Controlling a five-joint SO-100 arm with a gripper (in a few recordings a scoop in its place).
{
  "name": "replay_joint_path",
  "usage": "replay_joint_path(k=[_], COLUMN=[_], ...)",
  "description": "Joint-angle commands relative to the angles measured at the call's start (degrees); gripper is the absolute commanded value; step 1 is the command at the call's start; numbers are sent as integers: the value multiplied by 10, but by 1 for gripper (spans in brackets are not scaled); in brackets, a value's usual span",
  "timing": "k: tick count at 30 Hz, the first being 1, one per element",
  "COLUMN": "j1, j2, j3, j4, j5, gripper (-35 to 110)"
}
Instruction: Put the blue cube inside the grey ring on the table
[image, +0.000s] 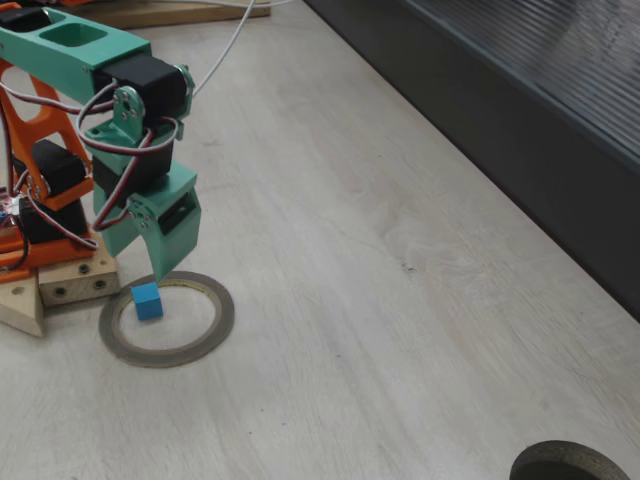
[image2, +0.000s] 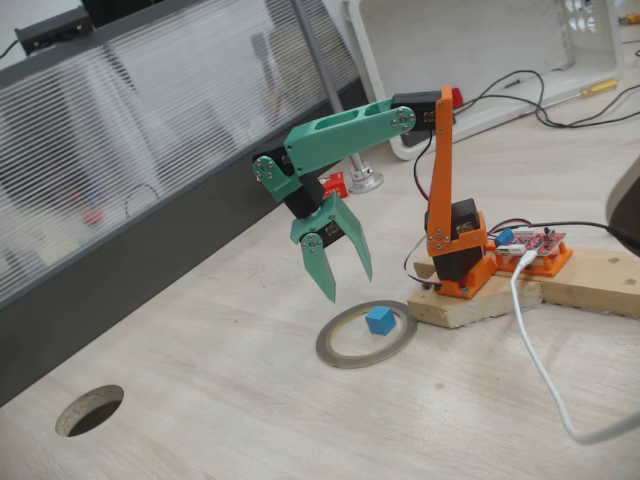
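The blue cube (image: 147, 300) (image2: 379, 320) rests on the table (image: 350, 300) (image2: 250, 400) inside the grey ring (image: 226, 316) (image2: 335, 351), close to the part of the rim nearest the arm's base. My green gripper (image: 135, 262) (image2: 349, 284) hangs just above the ring, fingers pointing down. It is open, with nothing between the fingers, and does not touch the cube.
The arm's orange base sits on wooden blocks (image: 75, 281) (image2: 560, 285) right beside the ring. A dark ribbed wall panel (image: 520, 130) (image2: 120, 270) runs along the table's far side. A dark round opening (image: 570, 462) (image2: 90, 410) sits near one corner. A white cable (image2: 540, 370) trails over the table.
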Motion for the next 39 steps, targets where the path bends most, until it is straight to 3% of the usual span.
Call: replay_joint_path(k=[1,8,18,30,39], j1=[5,6,5,7,131], j2=[18,18,18,18,18], j3=[-8,-10,-14,-15,-15], j4=[17,17,16,15,15], j5=[4,4,4,4,9], gripper=[42,42,25,14,9])
